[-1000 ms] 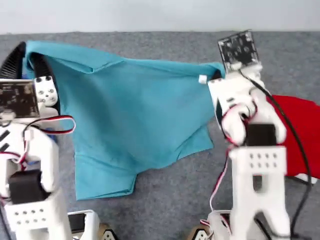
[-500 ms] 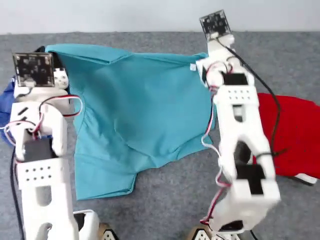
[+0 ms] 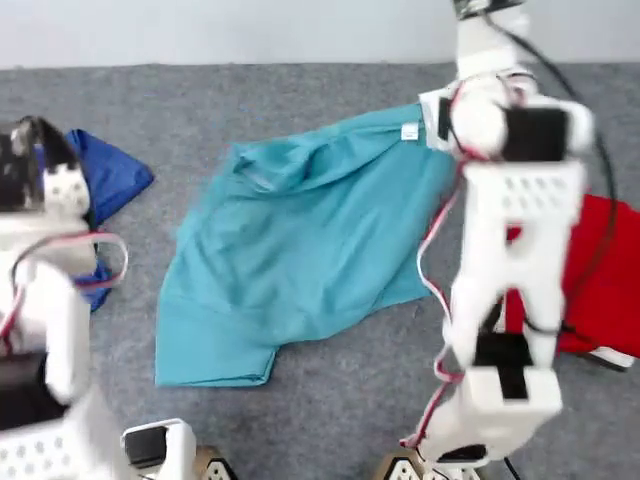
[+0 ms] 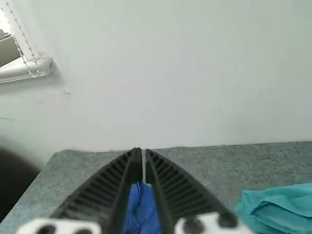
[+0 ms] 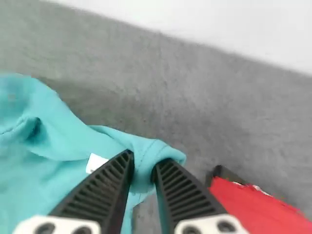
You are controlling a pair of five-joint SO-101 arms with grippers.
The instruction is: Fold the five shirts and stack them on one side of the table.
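Observation:
A teal shirt [image 3: 300, 250] lies spread and rumpled on the grey table, with one shoulder bunched near the middle. My right gripper [image 5: 142, 158] is shut on the shirt's far right corner [image 5: 156, 151], next to a white label [image 5: 93, 163], and holds it at the back right of the table [image 3: 440, 115]. My left gripper [image 4: 141, 153] is shut with nothing in it, raised at the left edge [image 3: 35, 135] over a blue shirt [image 3: 105, 175]. The blue cloth [image 4: 139, 209] shows beneath its fingers. The teal shirt's [image 4: 278, 204] edge lies off to one side of it.
A red shirt [image 3: 600, 285] lies at the right edge of the table, partly hidden by the right arm, and shows as red cloth [image 5: 248, 204] near my right gripper. A white wall runs behind the table's far edge. Bare grey table [image 3: 330, 420] shows in front.
My left gripper no longer holds the teal shirt's left shoulder, which dropped toward the middle. The left arm drew back to the left, uncovering the blue shirt. The right arm moved farther back, still gripping.

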